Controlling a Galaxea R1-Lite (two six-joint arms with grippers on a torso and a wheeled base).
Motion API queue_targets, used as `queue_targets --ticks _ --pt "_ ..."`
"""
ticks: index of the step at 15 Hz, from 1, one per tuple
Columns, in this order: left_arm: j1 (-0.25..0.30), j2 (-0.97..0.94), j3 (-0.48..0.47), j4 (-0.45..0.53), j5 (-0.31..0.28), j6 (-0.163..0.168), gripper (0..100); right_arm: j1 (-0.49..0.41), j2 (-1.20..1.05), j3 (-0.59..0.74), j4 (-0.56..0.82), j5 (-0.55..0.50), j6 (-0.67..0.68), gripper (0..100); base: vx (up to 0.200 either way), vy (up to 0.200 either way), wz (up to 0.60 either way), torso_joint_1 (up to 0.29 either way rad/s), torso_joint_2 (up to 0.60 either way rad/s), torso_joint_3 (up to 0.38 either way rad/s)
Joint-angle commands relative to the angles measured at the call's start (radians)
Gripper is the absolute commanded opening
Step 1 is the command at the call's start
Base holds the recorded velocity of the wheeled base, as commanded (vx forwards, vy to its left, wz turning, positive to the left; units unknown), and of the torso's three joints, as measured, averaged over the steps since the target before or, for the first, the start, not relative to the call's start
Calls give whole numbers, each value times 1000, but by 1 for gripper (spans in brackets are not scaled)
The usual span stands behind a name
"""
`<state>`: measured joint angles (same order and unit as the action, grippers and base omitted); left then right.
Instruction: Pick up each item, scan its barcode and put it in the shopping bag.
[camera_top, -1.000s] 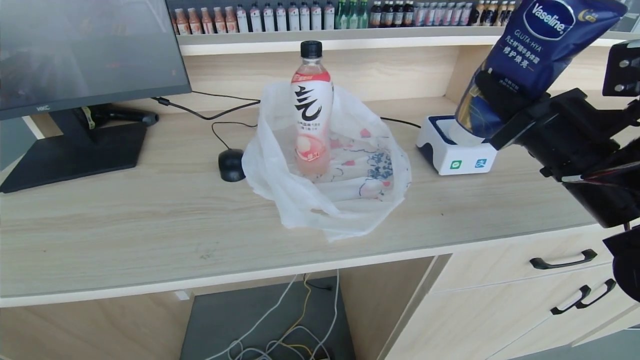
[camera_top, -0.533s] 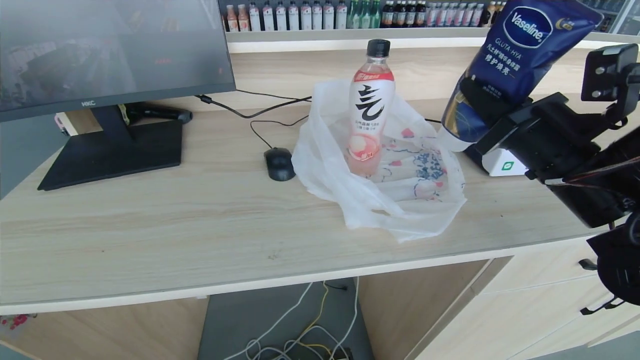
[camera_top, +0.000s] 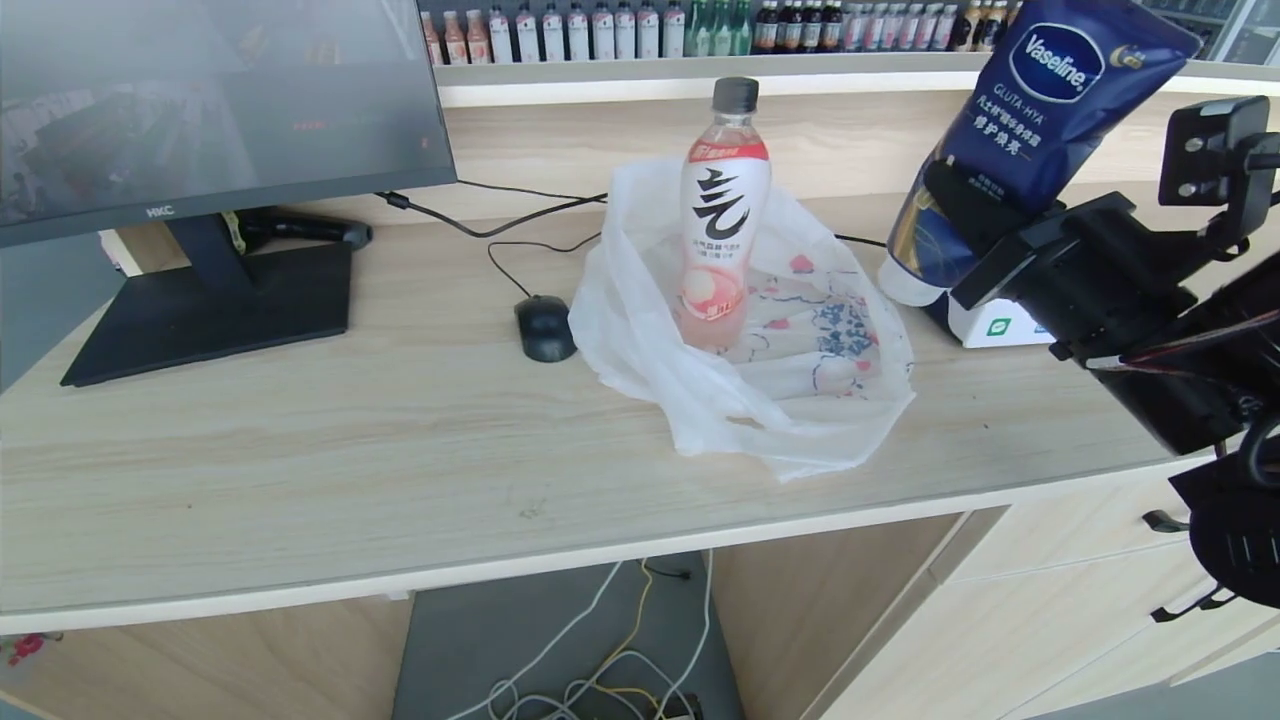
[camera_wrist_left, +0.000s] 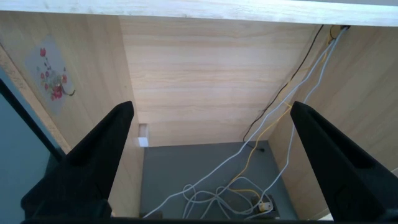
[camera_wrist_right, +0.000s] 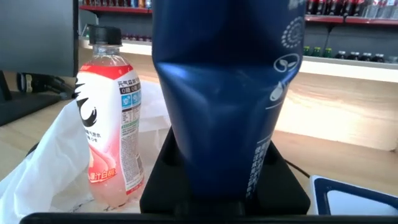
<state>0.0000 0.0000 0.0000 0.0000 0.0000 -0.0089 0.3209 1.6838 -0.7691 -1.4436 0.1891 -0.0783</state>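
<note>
Right tool (camera_top: 985, 235) grips a dark-blue squeeze tube (camera_top: 1040, 90), white cap (camera_top: 903, 284) pointing down.

Light over the table (camera_top: 300, 440) is even and diffuse. Shadows are soft and short: a faint one under the mouse (camera_top: 545, 328) and another along the shopping bag (camera_top: 760, 420). The dark monitor (camera_top: 200, 90) carries pale room reflections. The space under the table is dimmer. The table's front edge curves slightly toward the borders. In the left wrist view the left hand (camera_wrist_left: 211, 106) is a black silhouette against lit wood. In the right wrist view the blue tube (camera_wrist_right: 224, 93) sits close to the lens and looks dark, with a soft sheen on its crease. The bottle (camera_wrist_right: 109, 118) is brightly lit.
</note>
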Motion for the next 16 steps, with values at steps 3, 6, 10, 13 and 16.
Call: queue_targets --ticks 3,6,10,13,16 --pt "0 0 0 0 0 0 100 1 54 -25 -12 1 2 0 0 0 0 0 0 0" --pt "0 0 0 0 0 0 100 50 106 -104 -11 0 2 0 0 0 0 0 0 0" --pt "0 0 0 0 0 0 100 76 158 -133 -12 0 5 0 0 0 0 0 0 0" --pt "0 0 0 0 0 -2 100 76 189 -134 -14 0 12 0 0 0 0 0 0 0" --pt "0 0 0 0 0 0 100 72 217 -128 -27 0 40 0 0 0 0 0 0 0"
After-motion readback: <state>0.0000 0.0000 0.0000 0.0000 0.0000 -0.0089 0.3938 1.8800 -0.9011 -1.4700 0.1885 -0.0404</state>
